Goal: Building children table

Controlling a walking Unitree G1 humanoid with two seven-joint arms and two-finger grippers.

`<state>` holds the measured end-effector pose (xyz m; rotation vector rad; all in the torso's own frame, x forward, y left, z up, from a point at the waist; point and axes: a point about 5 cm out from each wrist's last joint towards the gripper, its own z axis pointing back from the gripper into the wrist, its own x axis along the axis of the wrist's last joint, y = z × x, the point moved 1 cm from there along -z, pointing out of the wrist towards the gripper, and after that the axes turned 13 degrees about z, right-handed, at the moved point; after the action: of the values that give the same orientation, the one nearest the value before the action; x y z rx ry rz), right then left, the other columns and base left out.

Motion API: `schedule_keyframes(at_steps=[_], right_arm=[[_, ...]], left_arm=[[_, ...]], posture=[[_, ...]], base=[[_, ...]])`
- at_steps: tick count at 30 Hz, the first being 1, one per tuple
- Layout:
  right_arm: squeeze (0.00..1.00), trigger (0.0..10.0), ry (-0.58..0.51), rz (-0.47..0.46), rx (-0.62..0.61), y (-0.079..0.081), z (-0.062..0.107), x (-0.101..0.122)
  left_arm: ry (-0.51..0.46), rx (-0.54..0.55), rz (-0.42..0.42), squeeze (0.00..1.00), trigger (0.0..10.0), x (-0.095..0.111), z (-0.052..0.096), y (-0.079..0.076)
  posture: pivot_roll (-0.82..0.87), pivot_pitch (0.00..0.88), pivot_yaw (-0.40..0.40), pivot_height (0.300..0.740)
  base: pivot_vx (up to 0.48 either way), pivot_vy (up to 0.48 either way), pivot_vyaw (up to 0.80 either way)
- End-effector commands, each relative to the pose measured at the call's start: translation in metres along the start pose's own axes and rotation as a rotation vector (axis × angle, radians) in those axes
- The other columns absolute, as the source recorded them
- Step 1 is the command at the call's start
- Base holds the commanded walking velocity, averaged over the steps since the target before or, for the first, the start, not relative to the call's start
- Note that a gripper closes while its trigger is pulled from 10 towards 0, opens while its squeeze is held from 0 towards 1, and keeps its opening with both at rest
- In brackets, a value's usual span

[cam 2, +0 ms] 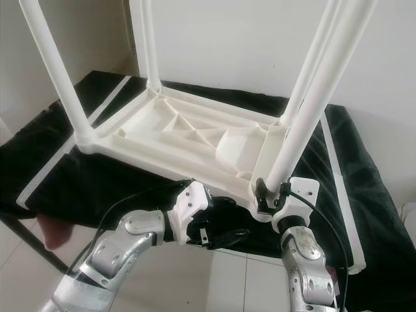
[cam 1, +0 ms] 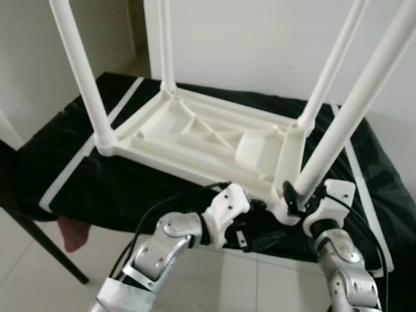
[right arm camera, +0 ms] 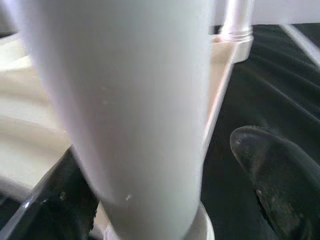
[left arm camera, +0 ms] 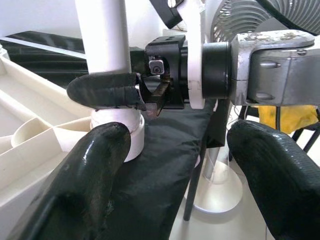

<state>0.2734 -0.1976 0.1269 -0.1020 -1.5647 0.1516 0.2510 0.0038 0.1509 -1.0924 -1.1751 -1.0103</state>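
A white plastic children's table [cam 1: 195, 133] lies upside down on a black-draped surface [cam 1: 84, 175], with its legs standing up. My right gripper [cam 1: 300, 195] is open at the base of the near right leg [cam 1: 344, 110]. One finger stands on each side of that leg [right arm camera: 130, 100], and a gap shows beside one fingertip [right arm camera: 270, 170]. My left gripper [cam 1: 263, 234] hangs open just below the table's near edge, pointing toward the right gripper [left arm camera: 175, 70], with nothing between its fingers [left arm camera: 85, 175].
White tape stripes [cam 1: 84, 153] cross the black cover. A red cloth [cam 1: 73, 234] hangs under its front left edge, beside a dark chair frame [cam 1: 39, 237]. A white wall stands behind. A fan [left arm camera: 250, 20] on a round base stands on the tiled floor nearby.
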Motion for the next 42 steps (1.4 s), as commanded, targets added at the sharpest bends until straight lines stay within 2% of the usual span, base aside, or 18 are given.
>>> schedule_keyframes(at_steps=[1, 6, 9, 12, 14, 17, 21, 22, 23, 36, 37, 38, 42], right_arm=[[0.0, 10.0, 0.026, 0.012, 0.042, 0.001, 0.001, -0.007], [0.0, 10.0, -0.021, 0.131, 0.157, -0.003, -0.002, -0.006], [0.0, 10.0, -0.025, 0.145, 0.171, -0.004, -0.002, -0.006], [0.0, 10.0, -0.049, 0.146, 0.281, -0.005, -0.007, -0.004], [0.0, 10.0, -0.055, 0.142, 0.312, -0.005, -0.009, -0.003], [0.0, 10.0, -0.044, 0.195, 0.374, -0.003, -0.012, -0.006], [0.0, 10.0, -0.042, 0.206, 0.417, 0.0, -0.013, -0.008], [0.0, 8.4, -0.045, 0.209, 0.43, 0.0, -0.014, -0.008], [0.0, 0.0, -0.051, 0.211, 0.449, 0.002, -0.014, -0.009], [0.0, 0.0, -0.037, 0.193, 0.441, 0.001, -0.012, -0.016], [0.0, 2.4, -0.03, 0.183, 0.421, 0.0, -0.012, -0.017], [0.0, 10.0, -0.027, 0.171, 0.412, 0.0, -0.012, -0.018], [0.0, 10.0, -0.03, 0.161, 0.392, 0.003, -0.011, -0.018]], left_arm=[[0.007, -0.01, -0.012, 0.0, 10.0, 0.0, -0.002, -0.001], [0.003, -0.001, -0.006, 0.0, 10.0, 0.0, -0.001, -0.002], [0.005, 0.0, -0.007, 0.0, 10.0, -0.001, 0.0, -0.002], [0.009, 0.004, -0.01, 0.0, 10.0, 0.0, 0.0, 0.0], [0.01, 0.006, -0.011, 0.0, 10.0, 0.0, 0.0, 0.001], [0.008, 0.007, -0.011, 0.0, 10.0, 0.001, 0.001, 0.002], [0.008, 0.008, -0.012, 0.0, 10.0, 0.001, 0.0, 0.002], [0.007, 0.01, -0.012, 0.0, 10.0, 0.001, 0.0, 0.002], [0.005, 0.012, -0.013, 0.0, 10.0, 0.001, 0.0, 0.002], [0.001, 0.02, -0.008, 0.0, 10.0, 0.0, 0.001, 0.001], [0.0, 0.02, -0.008, 0.0, 10.0, 0.0, 0.0, 0.001], [0.0, 0.021, -0.007, 0.0, 10.0, 0.0, 0.0, 0.001], [0.0, 0.022, -0.006, 0.0, 10.0, 0.0, 0.001, 0.001]], posture=[[-0.01, 0.0, -0.054, 0.74], [-0.01, 0.0, -0.048, 0.74], [-0.01, 0.0, -0.048, 0.74], [0.0, 0.0, -0.039, 0.74], [0.0, 0.0, -0.038, 0.74], [0.0, 0.0, -0.039, 0.74], [0.0, 0.0, -0.04, 0.74], [0.0, 0.0, -0.041, 0.74], [0.0, 0.0, -0.044, 0.74], [0.0, 0.002, -0.05, 0.74], [0.0, 0.002, -0.049, 0.74], [0.0, 0.004, -0.051, 0.74], [0.0, 0.007, -0.049, 0.74]], base=[[0.0, 0.0, 0.0], [0.0, 0.0, 0.0], [0.0, 0.0, 0.0], [0.0, 0.0, 0.0], [0.0, 0.0, 0.0], [0.0, 0.0, 0.0], [0.0, 0.0, 0.0], [0.0, 0.0, 0.0], [0.0, 0.0, 0.0], [0.0, 0.0, 0.0], [0.0, 0.0, 0.0], [0.0, 0.0, 0.0], [0.0, 0.0, 0.0]])
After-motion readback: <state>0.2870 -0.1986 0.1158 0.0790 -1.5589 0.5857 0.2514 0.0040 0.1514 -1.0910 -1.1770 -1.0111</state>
